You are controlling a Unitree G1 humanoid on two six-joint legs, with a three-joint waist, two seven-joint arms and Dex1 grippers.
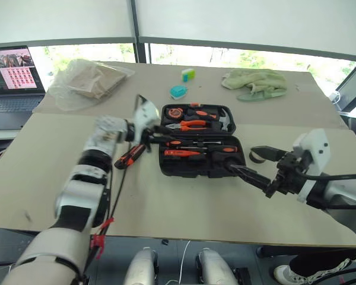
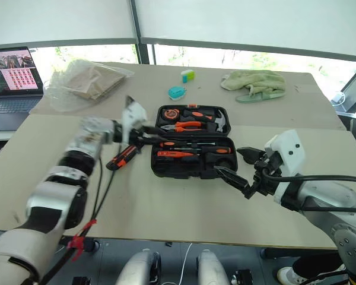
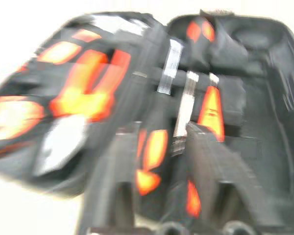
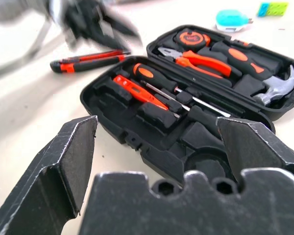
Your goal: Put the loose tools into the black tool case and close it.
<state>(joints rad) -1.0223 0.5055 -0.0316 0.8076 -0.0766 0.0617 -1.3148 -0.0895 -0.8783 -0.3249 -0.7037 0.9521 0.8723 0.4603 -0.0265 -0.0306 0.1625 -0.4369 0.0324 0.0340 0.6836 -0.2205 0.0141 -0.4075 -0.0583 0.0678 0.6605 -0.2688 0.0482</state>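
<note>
The black moulded plastic tool case lies open in the middle of the beige worktop, its lid half holding pliers, a hammer and a tape measure, and its near half already carrying two orange-and-black-handled screwdrivers and a slim orange screwdriver in their slots. The black-and-orange utility knife lies loose on the worktop just beside the case's left edge. The left gripper hangs over that left edge of the case with nothing visibly between its fingers; they stand partly open, though the blur leaves it unclear whether they are still moving. The right gripper hovers at the case's right front corner, its jaws spread wide and empty, with a small dark tape roll lying on the worktop just beyond it. I judge the filling step to be well along, with the knife and the roll left to stow. The next move probably calls for the left gripper to drop to the knife, close across its slim body and carry it to a free slot, aligned lengthwise so that it seats flat; otherwise the lid may not shut cleanly.
</note>
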